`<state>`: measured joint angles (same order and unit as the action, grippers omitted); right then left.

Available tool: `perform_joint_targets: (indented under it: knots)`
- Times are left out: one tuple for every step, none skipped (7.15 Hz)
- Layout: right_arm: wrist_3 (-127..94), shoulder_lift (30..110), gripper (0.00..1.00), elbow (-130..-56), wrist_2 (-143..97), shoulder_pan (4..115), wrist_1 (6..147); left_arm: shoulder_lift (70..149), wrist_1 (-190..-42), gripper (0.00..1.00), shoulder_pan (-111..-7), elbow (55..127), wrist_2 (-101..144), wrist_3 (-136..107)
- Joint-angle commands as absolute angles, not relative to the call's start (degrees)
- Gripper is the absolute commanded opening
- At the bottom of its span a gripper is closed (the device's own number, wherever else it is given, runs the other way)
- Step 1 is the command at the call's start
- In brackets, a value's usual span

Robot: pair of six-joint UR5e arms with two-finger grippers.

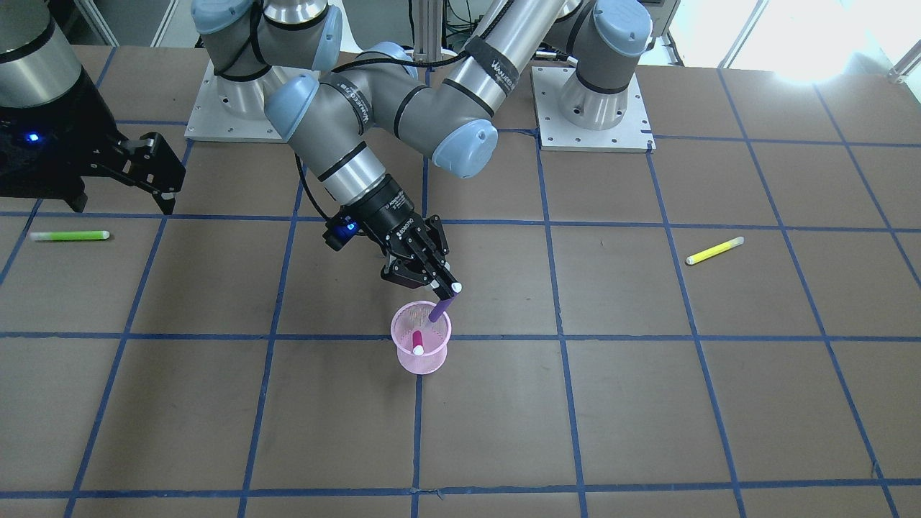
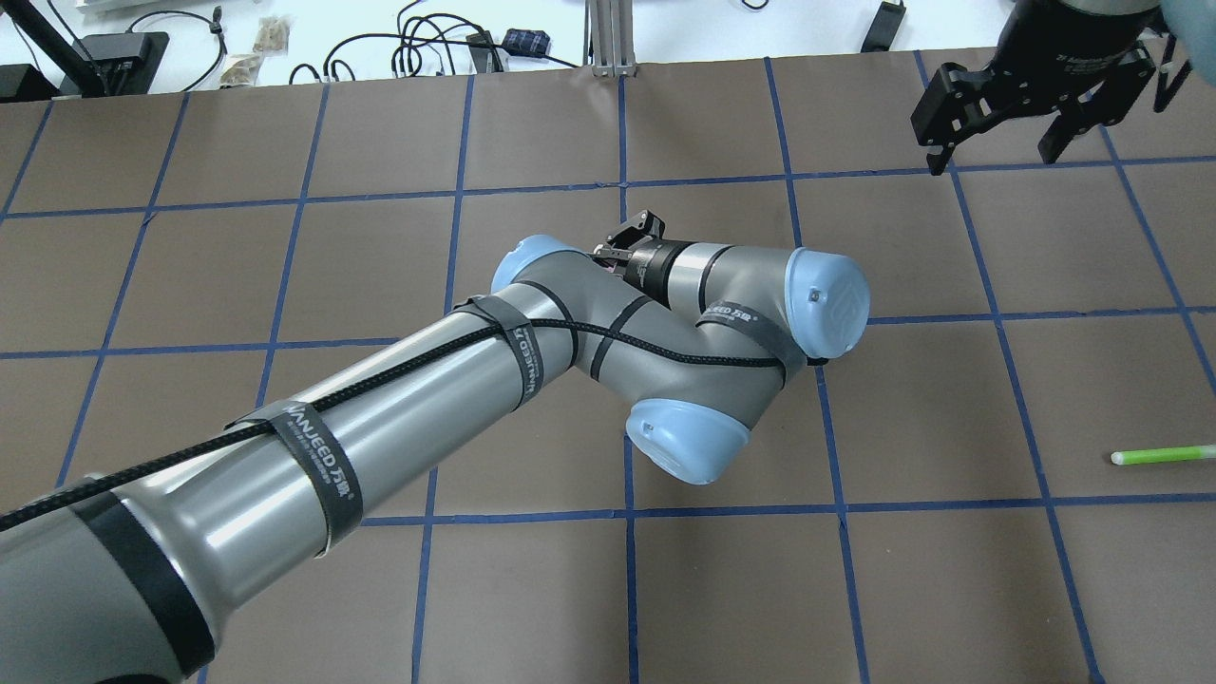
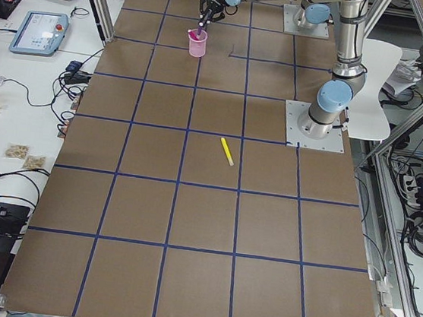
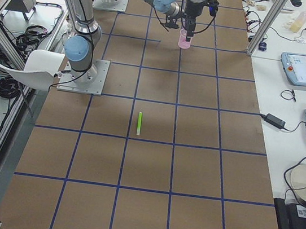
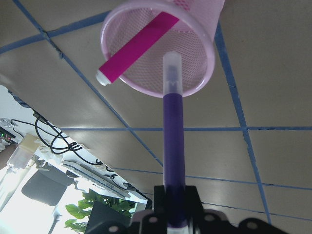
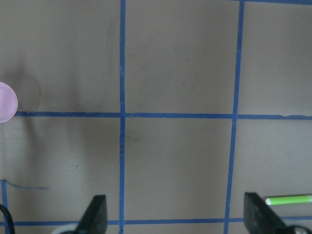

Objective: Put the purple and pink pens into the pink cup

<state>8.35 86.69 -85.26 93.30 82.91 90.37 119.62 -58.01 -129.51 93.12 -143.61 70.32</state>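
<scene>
At the centre of the tabletop (image 1: 647, 403), the left tool (image 1: 450, 288) is pressed together on the upper end of the purple pen (image 1: 440, 309). The left wrist view confirms this, with both fingers pinching the pen's barrel. The pen hangs tilted from the tool. Its lower, clear-capped end is over the mouth of the pink cup (image 1: 424, 363), at the far side of the rim. Contact between pen tip and mesh cannot be determined.

The cup stands upright on a crossing of the blue tape lines (image 1: 561, 336). The pink pen (image 1: 417, 342) is already inside the cup. It leans against the wall, and its white end shows just above the near rim in the front-facing view.

The right tool (image 2: 994, 142) is well apart from the cup, raised over the far right corner in the overhead view. Its fingers are spread and nothing is between them.

Two other items lie flat on the tabletop. A green pen (image 1: 70, 235) lies at the left in the front-facing view, near the right tool. A yellow pen (image 1: 714, 250) lies at the right in that view. Both are well apart from the cup.
</scene>
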Motion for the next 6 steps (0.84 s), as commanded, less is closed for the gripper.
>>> perform_joint_targets:
  knots:
    - [8.6,87.0,1.0,-85.3,93.3,82.7,90.9,120.8,-57.3,0.97,-130.2,92.8,-145.4,70.6]
    - [8.6,86.8,1.0,-85.3,93.3,82.7,91.0,120.6,-57.1,1.0,-130.2,92.2,-145.5,71.4]
    - [8.7,86.7,1.0,-85.3,93.3,82.4,91.0,118.6,-57.0,1.0,-130.0,91.4,-145.4,73.5]
    - [8.8,86.9,1.0,-85.3,93.3,82.4,91.0,116.9,-54.6,1.0,-128.9,90.6,-145.3,75.0]
    - [8.8,86.8,1.0,-85.3,93.3,82.4,91.0,114.2,-52.8,1.0,-126.0,90.6,-144.4,75.1]
    - [8.7,87.0,1.0,-85.3,93.3,82.5,90.9,110.8,-52.8,0.89,-122.4,91.1,-144.3,75.0]
